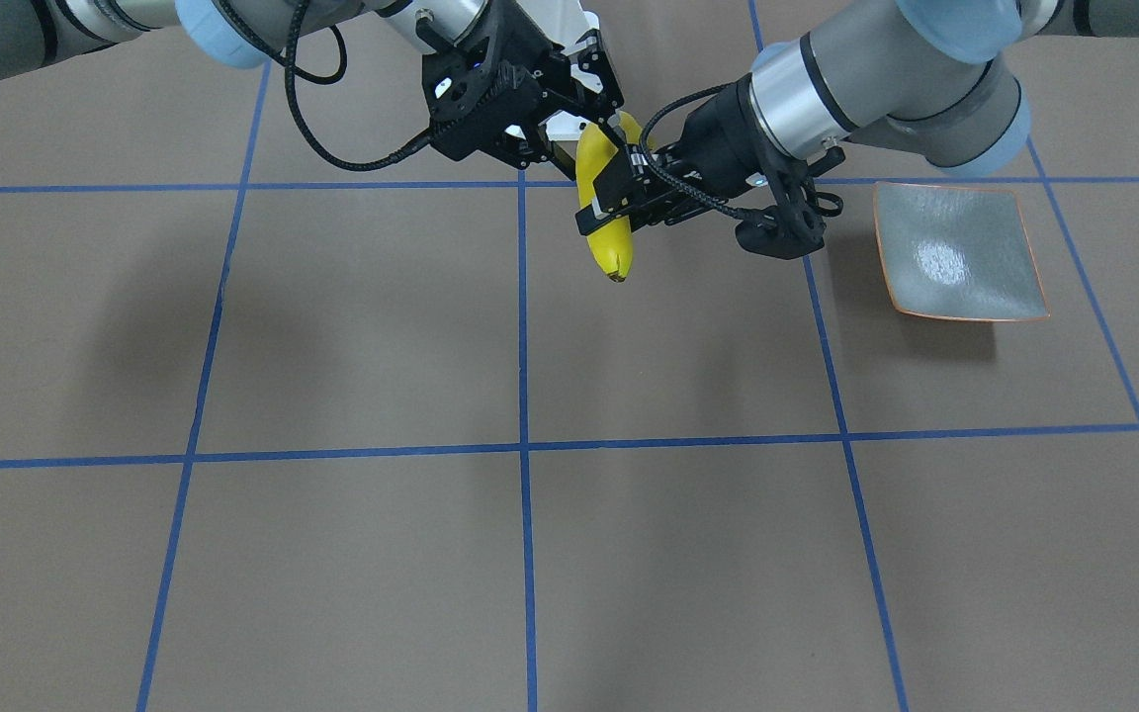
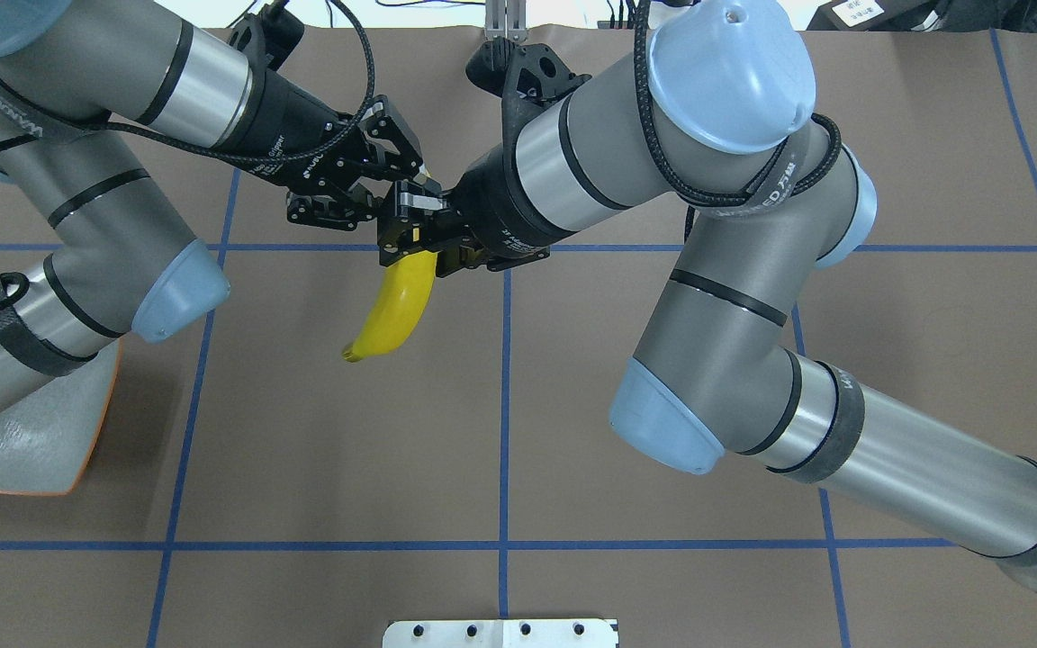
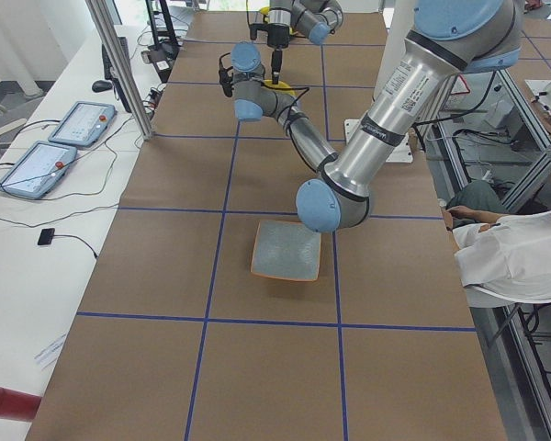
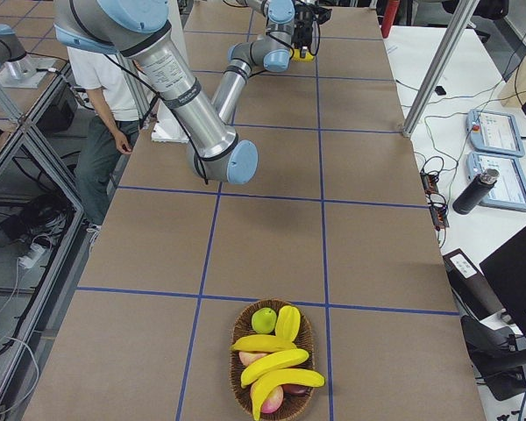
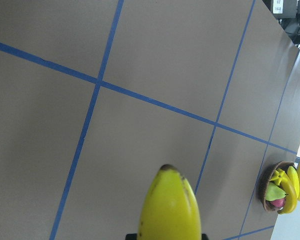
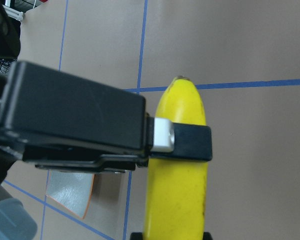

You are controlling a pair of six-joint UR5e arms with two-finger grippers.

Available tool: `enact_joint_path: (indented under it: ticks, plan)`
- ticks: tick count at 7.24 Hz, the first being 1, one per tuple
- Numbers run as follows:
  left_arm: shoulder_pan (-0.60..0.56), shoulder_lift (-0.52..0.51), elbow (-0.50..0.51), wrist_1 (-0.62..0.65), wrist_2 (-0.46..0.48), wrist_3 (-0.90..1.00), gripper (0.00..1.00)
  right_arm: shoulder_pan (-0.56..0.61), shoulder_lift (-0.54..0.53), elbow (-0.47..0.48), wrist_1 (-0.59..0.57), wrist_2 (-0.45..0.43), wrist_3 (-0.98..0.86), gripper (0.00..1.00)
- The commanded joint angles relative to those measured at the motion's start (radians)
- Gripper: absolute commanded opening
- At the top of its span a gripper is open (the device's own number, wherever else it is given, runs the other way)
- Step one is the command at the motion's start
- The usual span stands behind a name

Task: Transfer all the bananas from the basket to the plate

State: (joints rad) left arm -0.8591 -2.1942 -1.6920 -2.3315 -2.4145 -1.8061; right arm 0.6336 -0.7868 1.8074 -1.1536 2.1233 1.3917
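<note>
One yellow banana [image 1: 609, 232] hangs upright above the table's centre line, with both grippers on it. My left gripper [image 1: 612, 203] reaches in sideways and is shut across its middle; its finger [image 6: 190, 142] crosses the banana [image 6: 177, 190] in the right wrist view. My right gripper [image 1: 601, 124] is letting go of the banana's upper end. The grey-green plate [image 1: 960, 252] with an orange rim lies bare under my left arm. The wicker basket [image 4: 238, 377] sits at the table's far right end and holds several bananas [image 4: 276, 361].
A green fruit [image 4: 264, 320] and reddish fruit lie in the basket with the bananas. A seated person [image 3: 510, 253] is beside the table behind the robot. Tablets [image 3: 37, 165] and cables lie on the side bench.
</note>
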Motion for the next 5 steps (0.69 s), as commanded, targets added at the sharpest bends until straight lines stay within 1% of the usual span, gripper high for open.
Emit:
enact_joint_path:
  ticks: [1,2,3,4,5]
  plan:
    - [-0.004,0.002,-0.002,-0.002,-0.001,-0.013,0.0,0.008,-0.012,0.009,0.024,0.003,0.006,1.0]
    - [-0.008,0.043,-0.032,0.0,-0.009,-0.006,0.0,0.014,-0.075,0.053,0.037,0.003,0.006,1.0]
    - [-0.009,0.118,-0.069,0.0,-0.011,0.008,0.0,0.03,-0.135,0.087,0.073,0.004,0.007,1.0]
    - [-0.026,0.137,-0.071,0.004,-0.011,0.027,0.0,0.038,-0.162,0.093,0.077,0.006,0.007,1.0]
    - [-0.056,0.192,-0.072,0.004,-0.011,0.065,0.0,0.055,-0.189,0.095,0.075,0.003,0.01,1.0]
